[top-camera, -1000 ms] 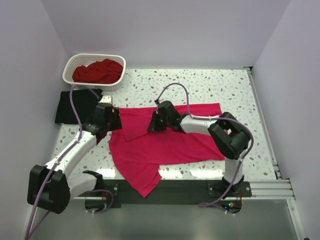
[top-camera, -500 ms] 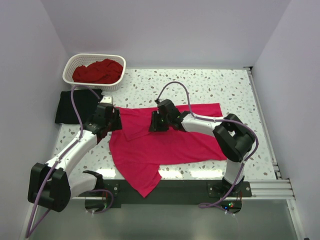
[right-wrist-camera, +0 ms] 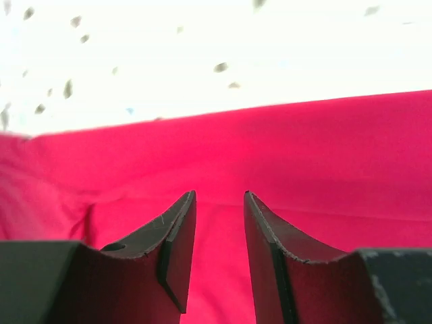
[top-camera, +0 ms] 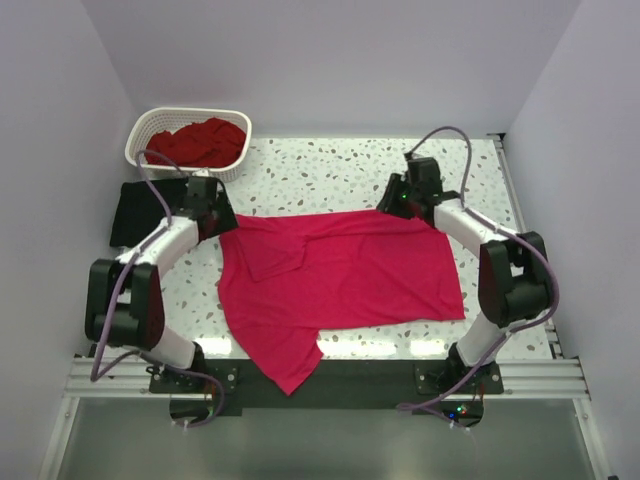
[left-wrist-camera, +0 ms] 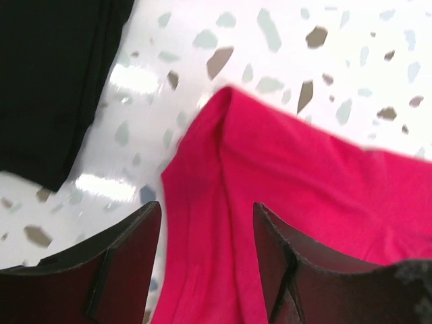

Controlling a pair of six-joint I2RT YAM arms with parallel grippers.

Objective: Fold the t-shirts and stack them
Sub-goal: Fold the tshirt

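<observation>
Flanking pinkish-red shirt [top-camera: 340, 275], left hand [left-wrist-camera: 206, 209], right hand [right-wrist-camera: 219, 196] spread; black shirt [top-camera: 140, 215], basket [top-camera: 215, 172] leftward.

Three t-shirts [top-camera: 340, 270], one basket [top-camera: 138, 140]

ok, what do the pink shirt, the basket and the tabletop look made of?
Pink-red t-shirt: soft matte knit, probably cotton jersey; it lies in loose folds and creases.
Basket: white plastic by the look, faint sheen; moulded lattice walls.
Tabletop: hard, glossy, white with grey-brown flecks, terrazzo look; glare reflects off it. Real stone or laminate, can't tell.
</observation>
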